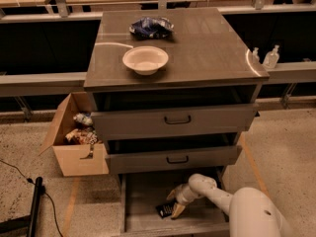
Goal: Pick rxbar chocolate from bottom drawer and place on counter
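Observation:
The rxbar chocolate [165,209] is a small dark flat bar lying on the floor of the open bottom drawer [143,191]. My gripper [175,202] reaches down into that drawer from the lower right, right over the bar's right end, with one yellowish finger behind the bar and one in front of it. The white arm [247,211] fills the lower right corner. The counter [207,43] is the grey-brown top of the cabinet above.
A white bowl [145,59] and a blue shiny bag [150,27] sit on the counter. Two upper drawers [177,120] are partly pulled out. A cardboard box [74,142] of items stands left of the cabinet. Two bottles [270,58] stand on the right ledge.

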You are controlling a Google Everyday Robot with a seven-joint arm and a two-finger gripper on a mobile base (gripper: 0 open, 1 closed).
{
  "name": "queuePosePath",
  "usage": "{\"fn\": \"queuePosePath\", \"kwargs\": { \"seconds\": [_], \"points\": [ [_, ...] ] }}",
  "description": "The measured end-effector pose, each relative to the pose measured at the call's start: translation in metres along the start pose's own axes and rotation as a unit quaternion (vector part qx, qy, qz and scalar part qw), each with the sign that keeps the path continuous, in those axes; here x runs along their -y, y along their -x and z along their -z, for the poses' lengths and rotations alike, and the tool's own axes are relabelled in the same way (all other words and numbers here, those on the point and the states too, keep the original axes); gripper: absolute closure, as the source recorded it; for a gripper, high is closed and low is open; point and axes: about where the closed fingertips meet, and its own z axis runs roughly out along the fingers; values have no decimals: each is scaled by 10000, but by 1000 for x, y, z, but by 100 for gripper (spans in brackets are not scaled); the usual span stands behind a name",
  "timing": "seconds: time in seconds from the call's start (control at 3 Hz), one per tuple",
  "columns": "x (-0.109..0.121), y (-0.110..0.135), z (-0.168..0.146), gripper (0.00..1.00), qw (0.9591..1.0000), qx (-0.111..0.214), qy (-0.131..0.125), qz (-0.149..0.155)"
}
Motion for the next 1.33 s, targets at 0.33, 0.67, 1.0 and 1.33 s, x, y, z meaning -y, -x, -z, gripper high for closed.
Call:
{"fn": "queuePosePath", "kwargs": {
  "seconds": [0.33, 0.67, 1.0, 1.33],
  "points": [
    [1, 4, 6, 87, 10000, 0, 1, 0],
    [2, 5, 8, 100, 10000, 0, 2, 1],
    [0, 14, 26, 100, 9999, 96, -40, -3],
    [-2, 23, 58, 100, 9997, 173, -153, -70]
  ]
}}
